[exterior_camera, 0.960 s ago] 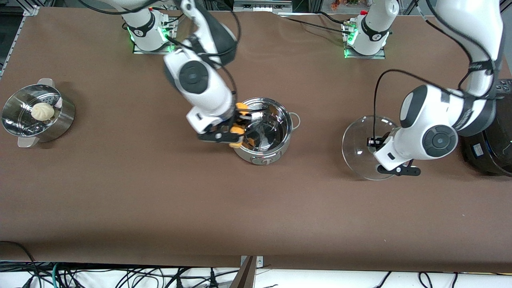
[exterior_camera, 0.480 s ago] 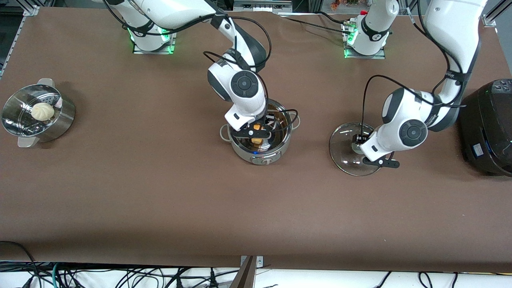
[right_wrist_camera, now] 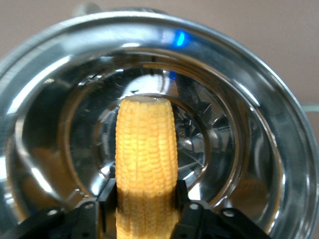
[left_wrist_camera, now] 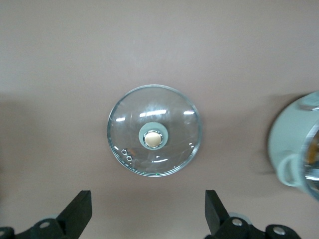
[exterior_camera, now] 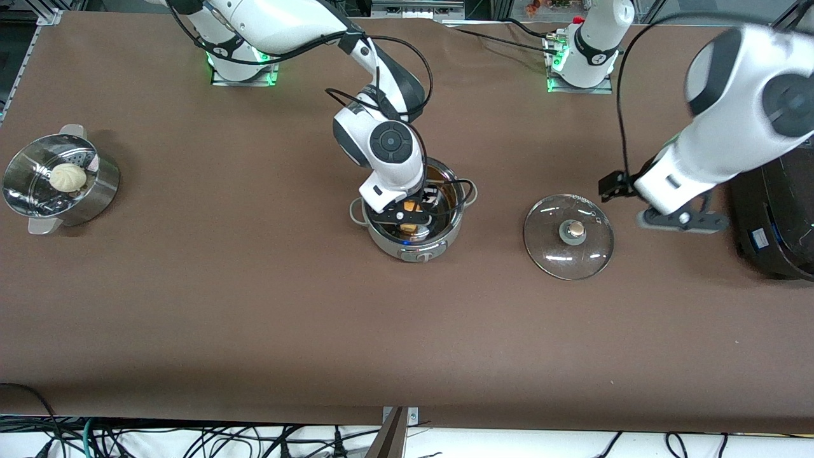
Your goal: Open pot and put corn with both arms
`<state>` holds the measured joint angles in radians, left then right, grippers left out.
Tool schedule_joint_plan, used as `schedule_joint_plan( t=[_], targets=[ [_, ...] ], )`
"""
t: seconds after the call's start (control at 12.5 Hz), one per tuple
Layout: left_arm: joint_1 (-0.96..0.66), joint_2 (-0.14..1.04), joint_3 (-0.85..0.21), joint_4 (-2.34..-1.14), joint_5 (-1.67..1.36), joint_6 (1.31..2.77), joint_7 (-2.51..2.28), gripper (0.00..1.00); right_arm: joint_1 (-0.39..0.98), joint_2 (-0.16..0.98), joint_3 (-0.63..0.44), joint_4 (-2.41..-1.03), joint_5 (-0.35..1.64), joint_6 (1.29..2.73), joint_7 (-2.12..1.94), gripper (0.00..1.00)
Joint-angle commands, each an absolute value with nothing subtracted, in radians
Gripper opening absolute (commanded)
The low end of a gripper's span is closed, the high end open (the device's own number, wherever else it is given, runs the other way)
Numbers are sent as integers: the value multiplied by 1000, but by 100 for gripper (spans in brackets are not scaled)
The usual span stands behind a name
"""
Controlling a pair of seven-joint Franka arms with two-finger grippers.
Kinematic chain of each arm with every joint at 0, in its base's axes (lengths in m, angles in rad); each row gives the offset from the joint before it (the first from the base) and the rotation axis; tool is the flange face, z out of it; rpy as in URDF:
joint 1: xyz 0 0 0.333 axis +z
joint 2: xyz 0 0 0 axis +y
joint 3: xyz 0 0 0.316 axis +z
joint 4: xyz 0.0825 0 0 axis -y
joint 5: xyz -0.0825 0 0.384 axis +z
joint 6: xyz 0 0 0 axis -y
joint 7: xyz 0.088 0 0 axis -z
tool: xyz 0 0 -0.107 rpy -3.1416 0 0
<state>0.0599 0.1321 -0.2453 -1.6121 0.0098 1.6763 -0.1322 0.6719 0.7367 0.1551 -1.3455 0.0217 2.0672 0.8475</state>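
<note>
Corn: the corn (right_wrist_camera: 145, 164) stood between the fingers (right_wrist_camera: 185, 209) of the right gripper (exterior_camera: 407, 214), its free end hanging down into the open pot (exterior_camera: 445, 224); we could not tell whether it touched the bottom.
Pot: it sat near the middle of the table (exterior_camera: 254, 305), control knob toward the front camera, no lid on it.
Right gripper: opening around the corn, low inside the pot's rim.
Lid: the glass lid (exterior_camera: 568, 236) lay flat on the table, beside the pot toward the left arm's end, apart from it.
Left gripper: the left gripper (exterior_camera: 675, 219) hovered over the table near the lid, fingers (left_wrist_camera: 77, 211) spread wide and holding nothing.
Risk, release: we judged that a drop from height could bounce the cob against the steel wall, or leave it leaning on the rim.
Risk, withdrawal: we judged that the fingers or the trailing cable could catch the rim and shift the pot.
</note>
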Motion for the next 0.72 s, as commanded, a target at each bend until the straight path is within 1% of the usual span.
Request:
schedule_joint_plan(
  t=[0.0,0.08,0.16,0.24,0.32,0.48,0.64],
  targets=[
    [58,166,-250,-1467,104,1596,-126,100,681,667,149,-1234,6,1828,853,100],
    [55,157,-255,-1466,112,1554,-133,100,664,628,134,-1133,5,1652,839,100],
    [55,137,-255,-1460,112,1540,-138,100,619,585,97,-1093,9,1544,756,100],
    [55,126,-253,-1463,112,1533,-146,100,564,525,69,-1089,6,1481,647,100],
    [54,111,-253,-1466,110,1516,-144,100,496,481,10,-1091,12,1451,546,100],
    [64,106,-255,-1468,85,1514,-144,100,404,430,-122,-1091,15,1353,393,100],
    [67,106,-250,-1470,57,1514,-144,100,315,401,-254,-1089,20,1312,204,100]
  ],
)
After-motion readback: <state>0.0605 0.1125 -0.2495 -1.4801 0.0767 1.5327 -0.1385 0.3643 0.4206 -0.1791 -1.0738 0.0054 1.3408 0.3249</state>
